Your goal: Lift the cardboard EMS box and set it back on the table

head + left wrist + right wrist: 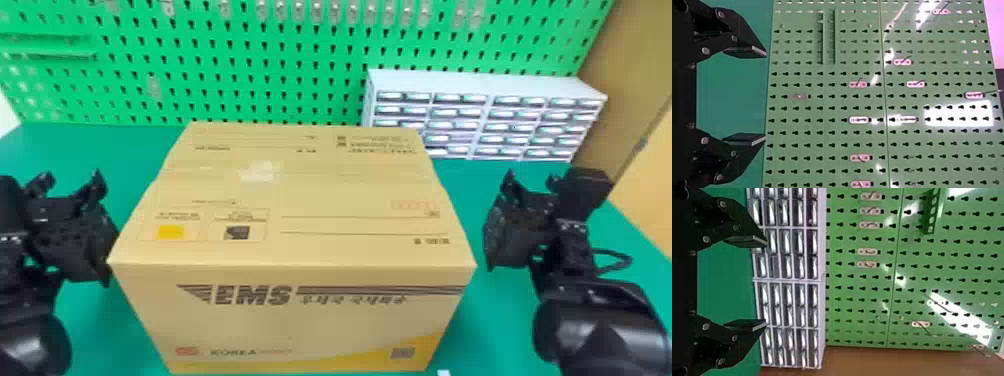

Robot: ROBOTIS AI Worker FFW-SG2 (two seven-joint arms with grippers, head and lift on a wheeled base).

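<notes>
In the head view the cardboard EMS box (295,315) stands upright and closed on the green table, its printed front facing me. My left gripper (70,182) is at the box's left side, close to its left edge; whether they touch I cannot tell. On the other side, my right gripper (530,185) stands off the box's right side with a gap of table between. The left wrist view has the left gripper (765,96) with its fingers wide apart and nothing between them. Likewise the right gripper (766,282) is open and holds nothing in the right wrist view.
Behind the box rises a green pegboard (240,65) with small hooks. A white cabinet of small drawers (480,85) stands at the back right of the table (90,150). A brown wall is at the right, and a small white item lies by the front edge.
</notes>
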